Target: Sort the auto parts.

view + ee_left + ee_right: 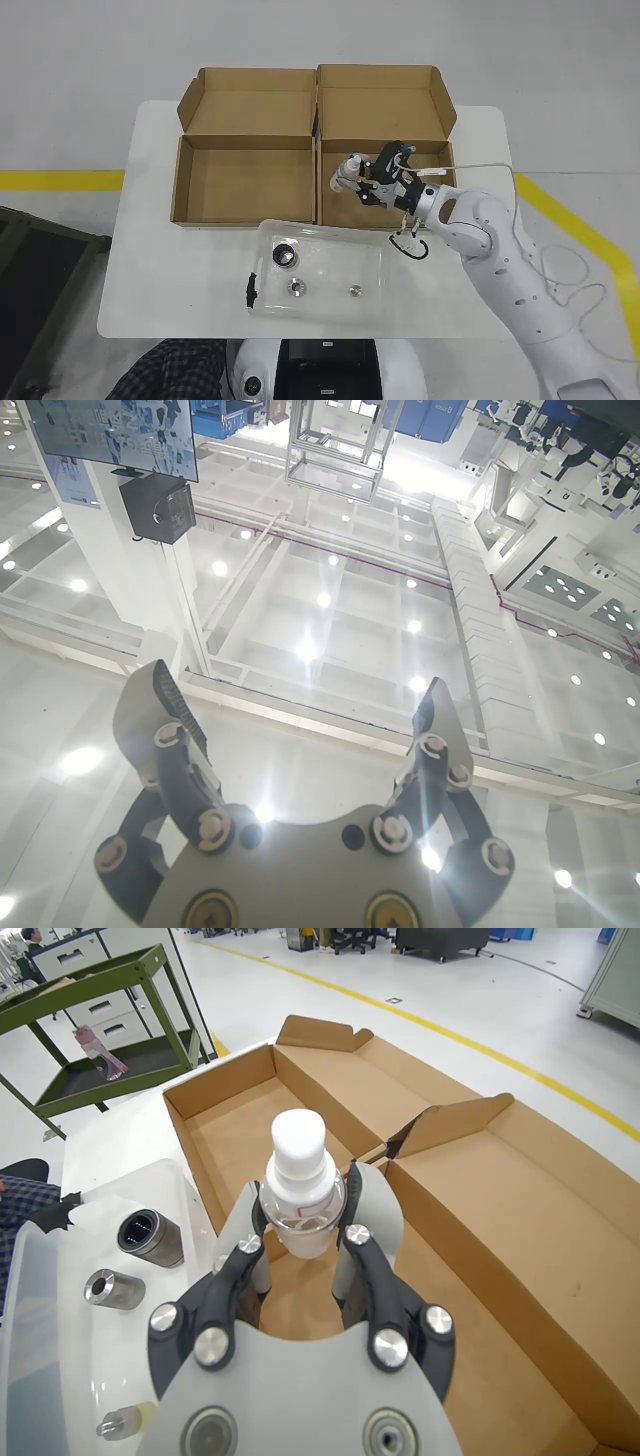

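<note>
Item: small clear bottle-shaped part with white cap.
Location: clamped in right gripper, over right cardboard box, near the wall next to left cardboard box.
Grip: jaws pinched narrow on the clear round body, just below the white collar; cap pointing up.
Handling, as judged: light; hard, smooth plastic, likely slippery and apt to twist between the pads. Best taken across the body, not by the cap.
Left gripper: spread wide, nothing held, aimed at the ceiling.
Remaining stock in clear bin: steel bearing sleeve, short steel bushing, small pin. Probably heavier, rigid, smooth-sided; best gripped across the round flanks.
</note>
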You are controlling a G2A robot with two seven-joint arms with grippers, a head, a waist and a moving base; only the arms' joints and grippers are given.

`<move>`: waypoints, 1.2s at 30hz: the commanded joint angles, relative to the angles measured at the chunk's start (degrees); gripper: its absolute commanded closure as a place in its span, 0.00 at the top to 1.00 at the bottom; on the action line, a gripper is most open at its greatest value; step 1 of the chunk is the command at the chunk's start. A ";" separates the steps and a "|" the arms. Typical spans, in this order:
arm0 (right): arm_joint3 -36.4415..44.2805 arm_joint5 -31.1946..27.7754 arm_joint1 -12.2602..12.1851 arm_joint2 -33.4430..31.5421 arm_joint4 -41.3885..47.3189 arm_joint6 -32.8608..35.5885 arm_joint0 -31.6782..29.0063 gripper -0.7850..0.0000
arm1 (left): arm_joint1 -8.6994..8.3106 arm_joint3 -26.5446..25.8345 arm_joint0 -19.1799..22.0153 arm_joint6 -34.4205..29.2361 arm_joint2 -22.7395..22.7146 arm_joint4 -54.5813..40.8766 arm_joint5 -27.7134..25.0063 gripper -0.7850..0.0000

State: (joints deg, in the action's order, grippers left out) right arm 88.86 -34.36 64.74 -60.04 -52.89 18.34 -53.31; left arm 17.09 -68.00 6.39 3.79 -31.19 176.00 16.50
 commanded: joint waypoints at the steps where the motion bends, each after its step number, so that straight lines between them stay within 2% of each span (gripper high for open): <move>1: -1.42 0.29 0.26 0.81 0.28 0.32 0.70 0.00 | 0.00 0.00 0.00 0.00 0.00 0.00 0.00 1.00; 16: -6.76 4.36 1.65 4.64 -4.10 2.92 3.78 0.00 | 0.00 0.00 0.00 0.00 0.00 0.00 0.00 1.00; 21: -7.93 4.89 1.91 5.00 -4.51 3.14 3.89 0.15 | 0.00 0.00 0.00 0.00 0.00 0.00 0.00 1.00; 27: -9.12 5.33 2.26 5.50 -5.03 3.57 4.32 0.19 | 0.00 0.00 0.00 0.00 0.00 0.00 0.00 1.00; 29: -9.37 5.44 2.37 5.63 -5.17 3.71 4.47 0.27 | 0.00 0.00 0.00 0.00 0.00 0.00 0.00 1.00; 32: -9.60 5.47 2.49 5.68 -5.22 3.78 4.48 0.49 | 0.00 0.00 0.00 0.00 0.00 0.00 0.00 1.00; 34: -9.66 5.32 2.51 5.63 -5.33 3.90 4.38 0.87 | 0.00 0.00 0.00 0.00 0.00 0.00 0.00 1.00; 35: -9.62 5.32 2.52 5.57 -5.37 4.02 4.32 0.96 | 0.00 0.00 0.00 0.00 0.00 0.00 0.00 1.00; 36: -9.56 5.34 2.52 5.47 -5.39 4.07 4.23 1.00 | 0.00 0.00 0.00 0.00 0.00 0.00 0.00 1.00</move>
State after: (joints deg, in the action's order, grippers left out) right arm 79.24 -29.04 67.25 -54.48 -58.26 22.35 -49.01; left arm 17.09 -68.00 6.39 3.79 -31.19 176.00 16.50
